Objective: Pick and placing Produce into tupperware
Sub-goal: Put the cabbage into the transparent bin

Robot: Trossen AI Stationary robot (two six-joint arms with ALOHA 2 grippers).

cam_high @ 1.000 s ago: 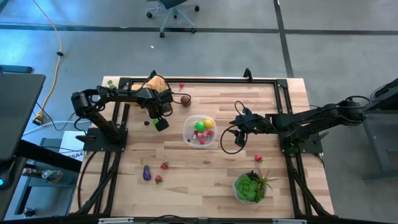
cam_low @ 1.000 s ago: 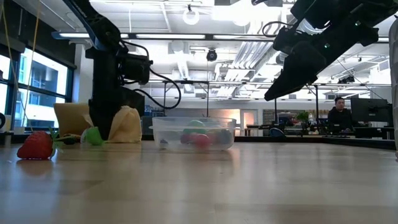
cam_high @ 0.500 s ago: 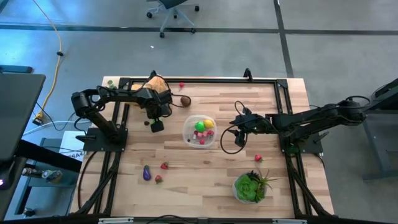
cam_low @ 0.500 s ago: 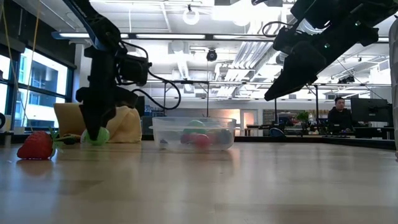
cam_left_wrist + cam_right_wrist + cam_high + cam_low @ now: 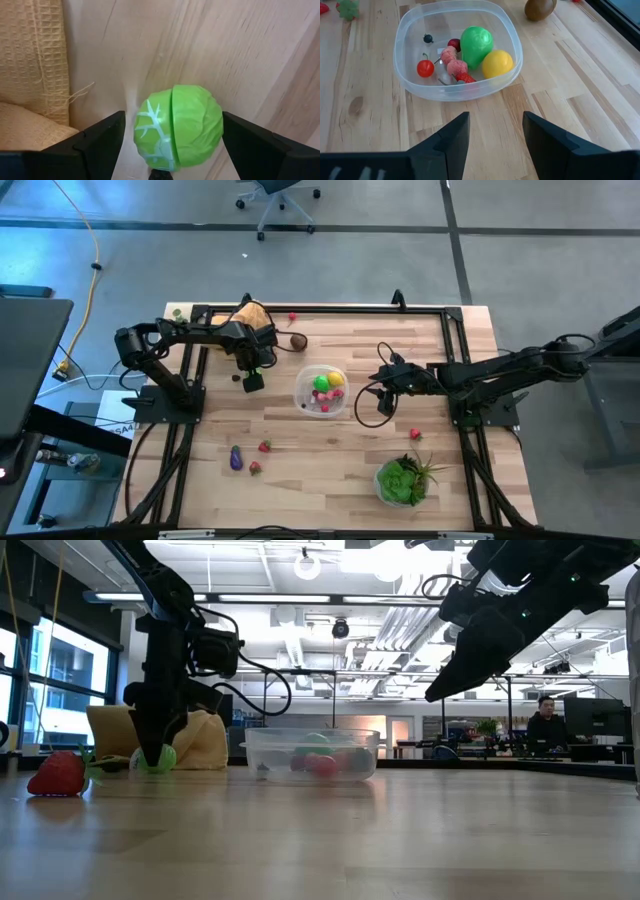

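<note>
The left gripper (image 5: 172,145) stands low over the table with its jaws spread wide, one dark finger on either side of a small round green toy vegetable with pale leaf veins (image 5: 179,130), which rests on the pale wooden tabletop (image 5: 240,55). A bare gap shows between the finger and the ball on the left side only, but the jaws are still wide open, so nothing is gripped yet. Just beside it lies a folded orange-tan waffle-weave cloth (image 5: 35,60), with a loose thread (image 5: 75,92) straying toward the ball.

The main risk, as I judge it, is in the closing. The ball is round and smooth; if the fingers meet it off-centre or too high, it may squirt out and roll, possibly under the cloth edge. The near finger could also snag the thread or the cloth fold and drag it along.

Farther out, the clear round plastic tupperware (image 5: 320,391) sits near the table's middle, apart from this gripper, already holding a green piece, a yellow ball (image 5: 497,63) and small red berries (image 5: 425,68). A carry with a weak grip could drop the ball short of the whitish rim (image 5: 465,92), or clip the rim and shove the light container.

The right gripper (image 5: 492,131) hovers just beside the tupperware, jaws parted and empty; it could crowd the placing move.

Other produce, a brown kiwi (image 5: 298,340), a purple eggplant (image 5: 236,458) and red strawberries (image 5: 264,446), remains scattered.
</note>
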